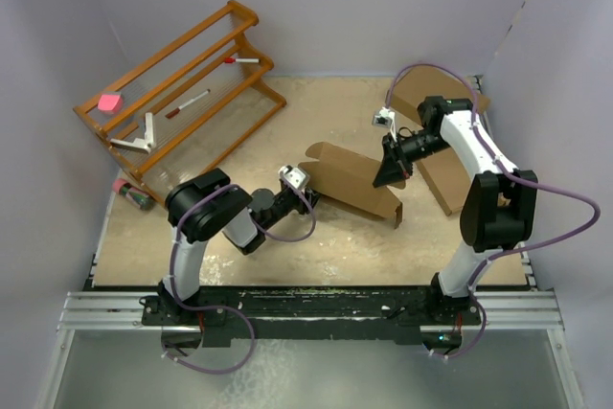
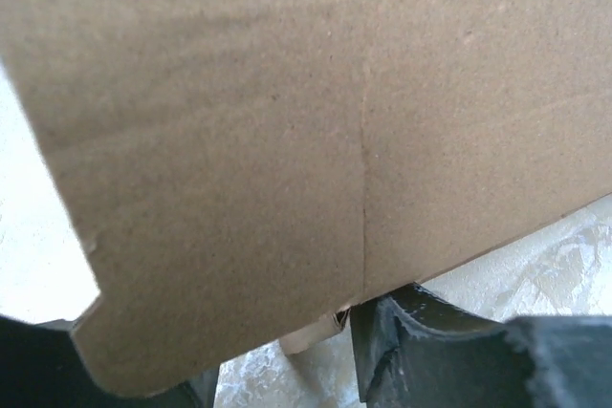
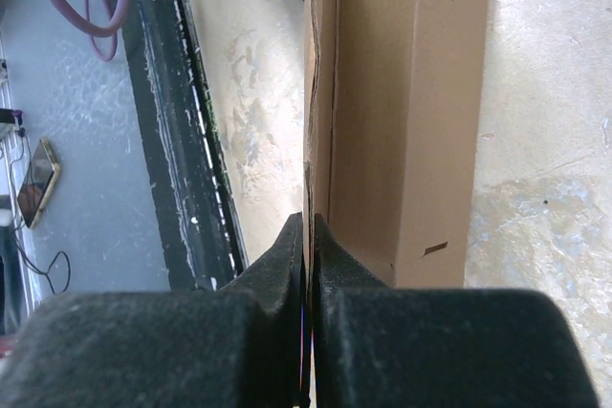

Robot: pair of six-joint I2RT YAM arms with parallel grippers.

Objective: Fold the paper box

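Brown cardboard, matte and slightly fibrous: the paper box [image 1: 350,184] sits mid-surface, half formed, directly between the two grippers, its long axis running from one gripper to the other

Right gripper [image 3: 311,226] is fully closed, pinching the thin edge of one upright panel. In the wrist view that panel runs straight ahead from the fingertips, with the folded body just to the right of it, a small die-cut slot [image 3: 435,248] low on that face

Left gripper [image 1: 305,186] is right up against the opposite end. Its camera is filled by a flat panel with one vertical crease [image 2: 364,140] and a notched corner lower left. Foam fingers [image 2: 411,341] stand partly apart under the panel's lower edge, and nothing looks pinched between them

Judgement: right arm anchors and left does the next fold. The move turns on that crease lying dead ahead of the left gripper, panel face-on to it, so the push goes along the long axis toward the right gripper

Surface [image 1: 335,237] is mottled tan, probably low grip, so the box could slide if the anchor slips
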